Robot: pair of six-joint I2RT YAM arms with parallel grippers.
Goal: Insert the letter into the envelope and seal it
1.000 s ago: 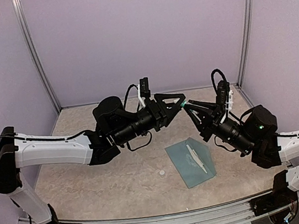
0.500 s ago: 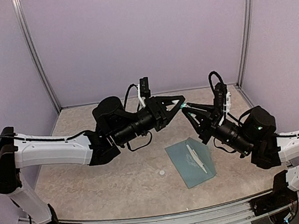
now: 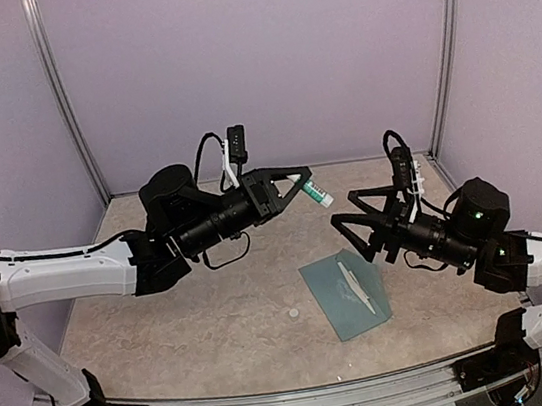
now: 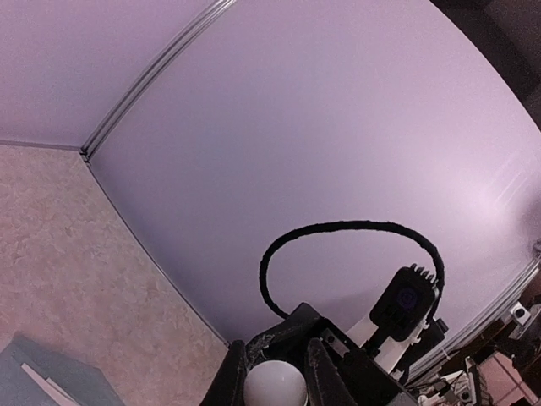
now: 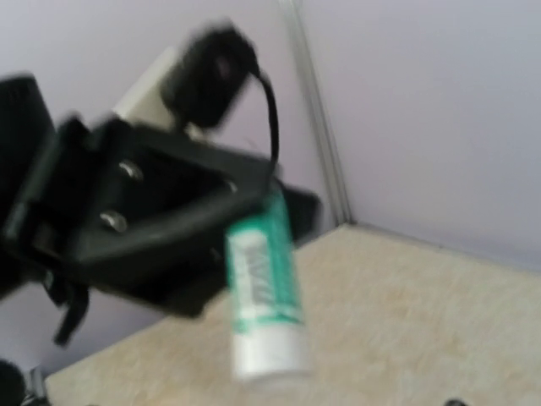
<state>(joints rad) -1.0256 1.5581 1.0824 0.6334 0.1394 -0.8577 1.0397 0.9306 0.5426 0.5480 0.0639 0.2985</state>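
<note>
The teal envelope lies flat on the table in front of the right arm, with a narrow pale strip across it. One of its corners shows in the left wrist view. The letter is hidden. My left gripper is raised above the table and shut on a white-and-green glue stick. The stick's round white end sits between the fingers. In the right wrist view the glue stick hangs from the left gripper, blurred. My right gripper stands open and holds nothing, a little right of the stick.
A small white cap lies on the table left of the envelope. Purple walls with metal posts close in the back and sides. The two arms face each other above the middle of the table.
The right gripper has opened and let go of the glue stick. The left gripper has carried the stick up and to the left.
</note>
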